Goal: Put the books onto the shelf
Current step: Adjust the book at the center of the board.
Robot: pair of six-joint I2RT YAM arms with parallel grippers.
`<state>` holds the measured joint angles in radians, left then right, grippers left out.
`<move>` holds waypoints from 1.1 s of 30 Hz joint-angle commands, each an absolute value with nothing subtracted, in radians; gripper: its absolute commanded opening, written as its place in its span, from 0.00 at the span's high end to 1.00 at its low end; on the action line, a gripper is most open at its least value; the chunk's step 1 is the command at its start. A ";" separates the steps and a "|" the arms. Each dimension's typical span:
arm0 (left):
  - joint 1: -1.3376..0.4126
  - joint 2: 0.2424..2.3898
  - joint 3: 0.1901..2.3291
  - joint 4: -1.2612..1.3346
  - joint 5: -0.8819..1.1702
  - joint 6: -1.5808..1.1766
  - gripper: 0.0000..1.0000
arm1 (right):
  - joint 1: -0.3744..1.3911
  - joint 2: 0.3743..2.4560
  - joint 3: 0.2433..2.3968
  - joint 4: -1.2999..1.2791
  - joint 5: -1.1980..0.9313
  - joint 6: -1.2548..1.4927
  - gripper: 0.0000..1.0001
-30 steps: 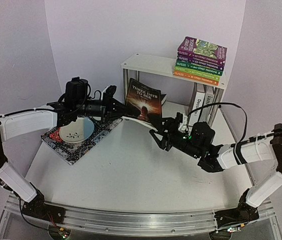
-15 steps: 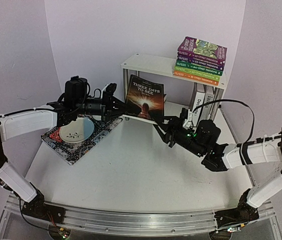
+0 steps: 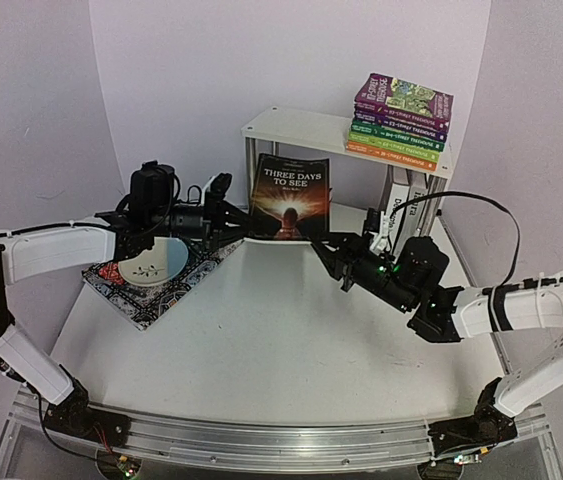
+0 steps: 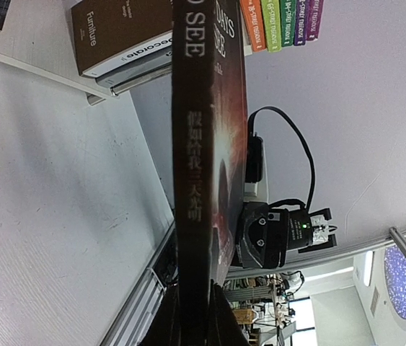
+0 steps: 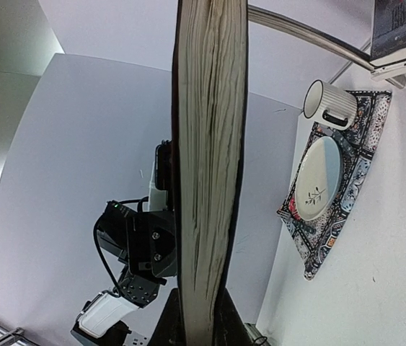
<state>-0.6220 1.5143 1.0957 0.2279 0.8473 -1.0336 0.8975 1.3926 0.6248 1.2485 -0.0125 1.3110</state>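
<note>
The left tool (image 3: 244, 226) is clamped on the dark book (image 3: 289, 195) titled "Three Days to See". Its fingers press both covers at the spine side, near the lower left corner. The left wrist view shows the spine (image 4: 192, 180) running straight up from between the fingers of the left tool (image 4: 192, 317). The right tool (image 3: 323, 243) has its fingers closed against the two covers at the page side, at the lower right corner. Its own camera looks along the page edge (image 5: 210, 144) rising from the right tool (image 5: 201, 317).

The book is held upright in the air, front cover facing the arms, just in front of the shelf (image 3: 296, 128) at the back of the desk (image 3: 261, 340). A stack of paperbacks (image 3: 401, 120) lies on the top board. Two pale books (image 3: 398, 200) stand on the lower board at the right end.

A second ago the book leaned over to the right, and the right tool sat lower, already closed on its lower right corner. The book is now straighter, and the right tool has moved up and kept its hold on it. The left tool's grip has not changed.
</note>
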 commanded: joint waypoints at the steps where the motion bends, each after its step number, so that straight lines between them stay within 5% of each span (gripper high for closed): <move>1: -0.625 1.513 1.092 0.289 0.840 -0.964 0.91 | 0.899 1.344 0.624 1.394 0.022 1.276 1.00; 8: -0.618 1.531 1.069 0.288 0.804 -0.930 0.52 | 0.899 1.375 0.600 1.367 0.050 1.268 1.00; 14: -0.605 1.563 1.060 0.287 0.797 -0.912 0.44 | 0.899 1.431 0.630 1.360 0.043 1.239 1.00; 21: -0.591 1.615 1.051 0.287 0.789 -0.869 0.69 | 0.899 1.509 0.660 1.346 0.023 1.233 1.00; 25: -0.581 1.635 1.053 0.287 0.788 -0.847 0.95 | 0.898 1.531 0.656 1.344 0.036 1.212 0.99; 33: -0.571 1.628 1.046 0.287 0.795 -0.827 1.00 | 0.900 1.592 0.679 1.381 0.064 1.214 0.61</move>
<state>-0.5737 1.6436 1.0378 0.2256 0.7826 -0.8810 0.8955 1.5690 0.6092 1.2572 0.0465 1.2350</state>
